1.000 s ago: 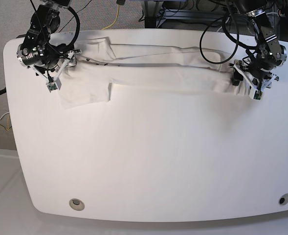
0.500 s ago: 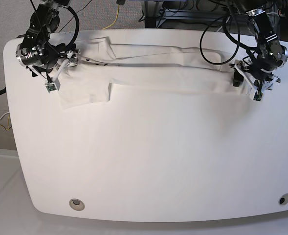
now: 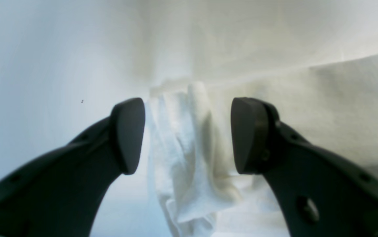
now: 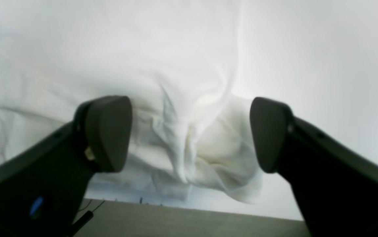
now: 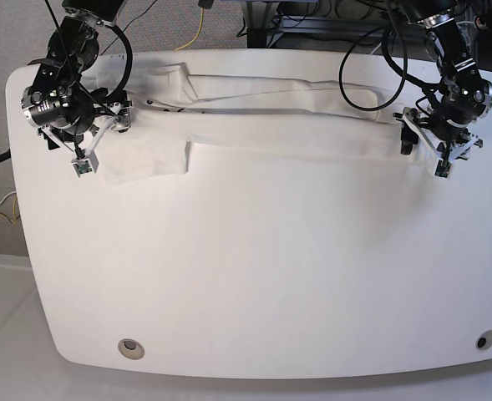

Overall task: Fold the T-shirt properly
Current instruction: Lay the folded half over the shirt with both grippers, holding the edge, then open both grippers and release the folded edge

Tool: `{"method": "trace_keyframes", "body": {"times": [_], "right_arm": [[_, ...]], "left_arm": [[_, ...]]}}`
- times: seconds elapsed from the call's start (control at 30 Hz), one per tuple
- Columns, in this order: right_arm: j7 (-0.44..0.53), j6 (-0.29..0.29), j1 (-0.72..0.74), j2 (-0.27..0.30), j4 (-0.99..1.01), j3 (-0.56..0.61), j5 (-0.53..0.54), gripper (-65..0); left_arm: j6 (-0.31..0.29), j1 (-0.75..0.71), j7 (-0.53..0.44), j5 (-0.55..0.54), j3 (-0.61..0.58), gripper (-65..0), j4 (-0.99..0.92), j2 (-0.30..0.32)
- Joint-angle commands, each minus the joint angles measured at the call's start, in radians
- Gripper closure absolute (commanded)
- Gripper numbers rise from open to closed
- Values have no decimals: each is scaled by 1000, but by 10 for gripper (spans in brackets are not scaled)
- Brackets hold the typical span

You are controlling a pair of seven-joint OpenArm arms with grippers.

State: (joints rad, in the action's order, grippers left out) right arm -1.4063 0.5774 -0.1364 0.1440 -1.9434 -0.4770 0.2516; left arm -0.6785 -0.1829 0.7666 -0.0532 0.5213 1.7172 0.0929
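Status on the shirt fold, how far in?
Done: T-shirt is folded lengthwise into a long band along the table's far side, one sleeve sticking out. In hand: nothing; left hand and right hand are both open over bunched ends. Left: tuck the sleeve, fold crosswise.
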Motion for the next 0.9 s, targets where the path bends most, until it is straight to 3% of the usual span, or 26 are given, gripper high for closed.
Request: {"method": "trace_keyframes", "body": {"times": [0.0, 0.4, 0.63, 0.87], "right_arm": [[10, 5, 21, 13, -37, -4, 8, -539], [10, 10, 67, 24, -47, -4, 10, -537], [10, 10, 103, 22, -40, 2, 10, -540], [58, 10, 152, 21, 45, 31, 1, -540]], "left_arm": [[0, 9, -17, -12, 1, -393, 25, 15], [0, 24, -12, -17, 0, -393, 83, 21], [-2, 75, 100, -18, 0, -393, 85, 20], [-2, 85, 109, -18, 0, -393, 85, 20]]}}
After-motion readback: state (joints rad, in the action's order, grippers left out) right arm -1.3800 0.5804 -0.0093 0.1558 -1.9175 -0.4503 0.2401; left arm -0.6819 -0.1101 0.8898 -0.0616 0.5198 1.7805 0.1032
